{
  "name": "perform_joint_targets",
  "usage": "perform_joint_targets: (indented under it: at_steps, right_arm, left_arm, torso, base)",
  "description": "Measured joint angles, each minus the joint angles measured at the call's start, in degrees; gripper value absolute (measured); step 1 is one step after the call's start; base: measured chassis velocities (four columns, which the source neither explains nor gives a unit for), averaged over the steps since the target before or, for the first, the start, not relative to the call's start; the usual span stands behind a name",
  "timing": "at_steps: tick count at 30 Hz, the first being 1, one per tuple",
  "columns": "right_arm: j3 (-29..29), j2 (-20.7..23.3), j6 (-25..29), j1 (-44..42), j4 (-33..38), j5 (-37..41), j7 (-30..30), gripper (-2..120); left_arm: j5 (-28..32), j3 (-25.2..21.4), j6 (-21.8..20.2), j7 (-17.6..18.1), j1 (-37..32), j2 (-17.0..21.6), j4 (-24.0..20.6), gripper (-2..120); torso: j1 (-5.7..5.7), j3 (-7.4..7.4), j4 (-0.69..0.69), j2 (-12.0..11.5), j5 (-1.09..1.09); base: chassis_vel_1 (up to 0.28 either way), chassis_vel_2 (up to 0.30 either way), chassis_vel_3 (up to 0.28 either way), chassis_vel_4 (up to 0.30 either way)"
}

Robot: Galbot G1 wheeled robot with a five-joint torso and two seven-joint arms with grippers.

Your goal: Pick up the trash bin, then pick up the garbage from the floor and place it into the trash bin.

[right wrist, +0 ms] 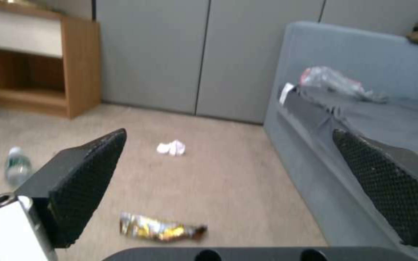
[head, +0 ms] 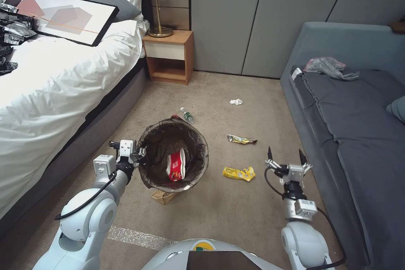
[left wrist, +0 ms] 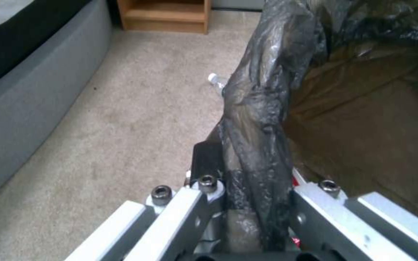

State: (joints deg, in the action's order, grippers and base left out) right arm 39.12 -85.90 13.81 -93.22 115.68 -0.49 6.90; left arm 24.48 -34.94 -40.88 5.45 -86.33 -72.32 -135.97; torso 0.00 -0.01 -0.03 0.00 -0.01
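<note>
- Trash bin was held off the carpet by left gripper, jaws clamped on its bagged rim; red-and-white packet inside.
- Yellow wrapper and foil wrapper lay just beside on floor.
- Right gripper hovered near sofa, jaws wide.

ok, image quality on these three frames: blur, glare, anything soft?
Head view: sharp and evenly lit, with soft shadows under the trash bin. Left wrist view: soft throughout, with glare on the bin's dark liner gripped by the left gripper. Right wrist view: blurred; the foil wrapper and tissue wad are both fuzzy.
</note>
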Motion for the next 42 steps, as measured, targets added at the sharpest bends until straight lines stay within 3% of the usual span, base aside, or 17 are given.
perform_joint_targets:
  at_steps: [4,6,7,10,11,13,20,28,42]
  right_arm:
    - [-0.10,0.24,-1.57,-2.77,-0.44,-0.82,-0.24,100]
    - [-1.42,2.64,-9.30,-1.62,-0.26,-1.22,2.84,100]
    - [-1.42,2.64,-9.30,-1.62,-0.26,-1.22,2.84,100]
    - [-4.28,8.06,-23.66,5.32,-2.52,2.50,4.00,100]
    - [-4.28,8.06,-23.66,5.32,-2.52,2.50,4.00,100]
    - [-7.01,11.42,-31.44,10.22,-5.44,5.27,3.53,100]
    - [-13.47,18.03,-41.13,17.47,-12.26,10.88,-0.59,100]
    - [-20.52,20.19,-44.57,23.77,-19.77,14.76,-3.32,100]
    - [-28.65,22.13,-45.16,29.65,-29.36,13.17,-6.23,100]
  left_arm:
    - [-0.18,0.04,-0.02,-0.02,-0.20,-0.12,-0.05,0]
    - [-0.24,0.03,0.01,-0.02,-0.25,-0.21,-0.06,0]
    - [-0.24,0.03,0.01,-0.02,-0.25,-0.21,-0.06,0]
    - [-0.33,-0.40,0.18,-0.05,-0.50,-0.31,-0.08,0]
    - [-0.33,-0.40,0.18,-0.05,-0.50,-0.31,-0.08,0]
    - [-0.39,-0.62,0.21,-0.10,-0.42,-0.34,-0.05,0]
    - [-0.67,-0.69,0.21,-0.13,-0.05,-0.65,0.44,0]
    - [-0.70,-0.83,0.27,-0.20,0.18,-0.67,0.94,0]
    - [-0.72,-0.76,0.29,-0.32,0.44,-0.65,1.50,0]
  torso:
    - [0.00,0.00,-0.01,0.00,0.00]
    - [0.00,0.00,-0.02,0.00,0.01]
    - [0.00,0.00,-0.02,0.00,0.01]
    - [0.00,0.01,0.01,0.00,0.02]
    - [0.00,0.01,0.01,0.00,0.02]
    - [0.00,0.01,0.01,0.00,0.02]
    - [0.00,0.01,0.01,-0.01,0.02]
    - [0.00,0.01,0.01,-0.01,0.02]
    - [0.00,0.01,0.00,-0.01,0.01]
  base:
    - [0.000,0.000,0.000,0.000]
    - [0.000,0.000,0.000,0.000]
    - [0.000,0.000,0.000,0.000]
    - [0.000,0.000,0.000,0.000]
    - [0.000,0.000,0.000,0.000]
    - [0.000,0.000,0.000,0.000]
    - [0.000,0.000,0.000,0.000]
    - [0.000,0.000,0.000,0.000]
    - [0.000,0.000,0.000,0.000]
